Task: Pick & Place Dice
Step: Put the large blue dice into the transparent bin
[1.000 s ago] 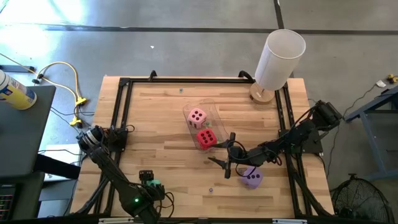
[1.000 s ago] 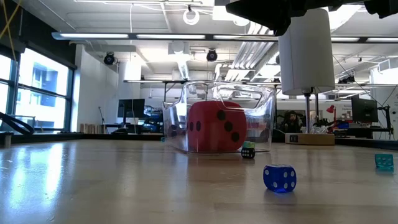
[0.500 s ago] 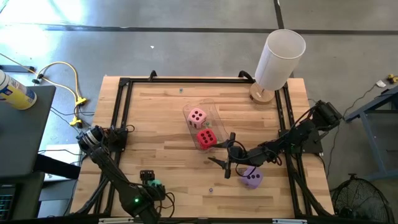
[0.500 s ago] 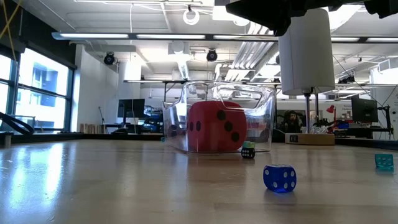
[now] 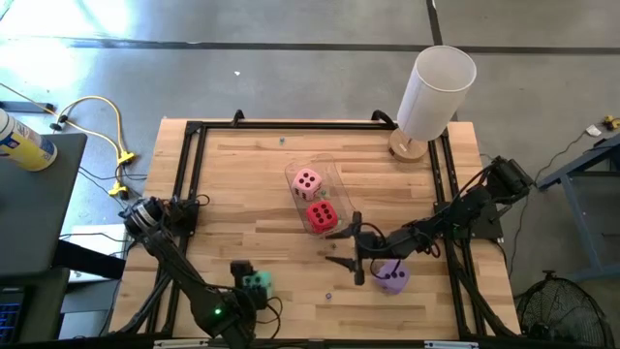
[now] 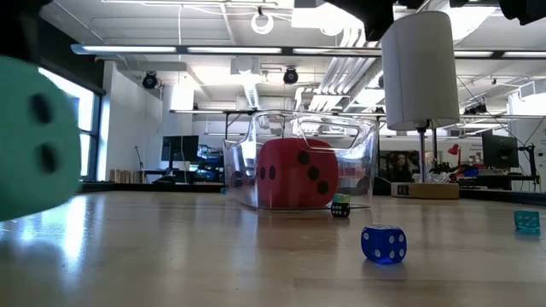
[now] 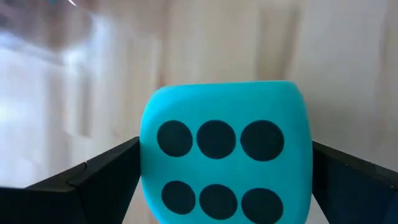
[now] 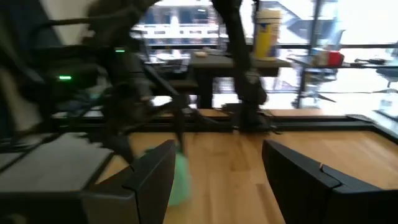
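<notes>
roughly halfway, as we judge it: two of the four dice already sit inside the clear bin [image 5: 315,189], the pink die [image 5: 307,180] at the end nearer the white cylinder and the red die [image 5: 322,215] at the other end. two are left to place.

the green die [image 5: 255,282] is out of the bin and well apart from it, toward the table's near edge on the left arm's side. we see it sitting between the spread fingers of the left gripper [image 7: 224,168], its six-pip face toward the wrist camera; the fingers flank it on both sides, so we read this as a hold, and we take this one to be on its way.

the purple die [image 5: 392,277] lies on the table, a little away from the bin on the right arm's side, not yet picked up. the right gripper [image 5: 353,254] hovers between the bin and that die, fingers parted with nothing between them.

small dice near the bin, a blue one [image 6: 383,243] among them, look like no part of the job.
</notes>
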Motion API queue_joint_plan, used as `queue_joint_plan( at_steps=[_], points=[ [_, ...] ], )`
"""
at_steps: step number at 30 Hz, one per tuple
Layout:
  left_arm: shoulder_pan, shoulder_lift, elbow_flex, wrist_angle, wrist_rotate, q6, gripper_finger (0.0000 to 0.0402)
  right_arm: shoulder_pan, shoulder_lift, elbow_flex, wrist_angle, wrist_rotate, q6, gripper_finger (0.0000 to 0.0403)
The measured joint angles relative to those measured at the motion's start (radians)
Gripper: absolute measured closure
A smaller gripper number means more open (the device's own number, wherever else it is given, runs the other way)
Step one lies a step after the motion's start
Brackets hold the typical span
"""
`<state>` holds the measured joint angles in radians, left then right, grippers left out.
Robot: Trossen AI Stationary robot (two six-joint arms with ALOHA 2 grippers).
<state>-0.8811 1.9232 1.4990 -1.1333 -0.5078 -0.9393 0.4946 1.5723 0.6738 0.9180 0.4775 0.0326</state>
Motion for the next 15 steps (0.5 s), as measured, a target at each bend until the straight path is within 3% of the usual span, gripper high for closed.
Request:
queue_joint_plan(
  at_steps=[5, 15],
  points=[
    [0.010, 0.000, 0.000, -0.004, -0.157, 0.000, 0.0002, 0.000, 0.000, 0.000, 0.023, -0.134, -0.008, 0.0171],
    [0.107, -0.006, 0.000, -0.008, -0.251, 0.052, 0.0002, 0.001, 0.000, 0.000, 0.072, -0.308, -0.010, 0.0171]
  ],
)
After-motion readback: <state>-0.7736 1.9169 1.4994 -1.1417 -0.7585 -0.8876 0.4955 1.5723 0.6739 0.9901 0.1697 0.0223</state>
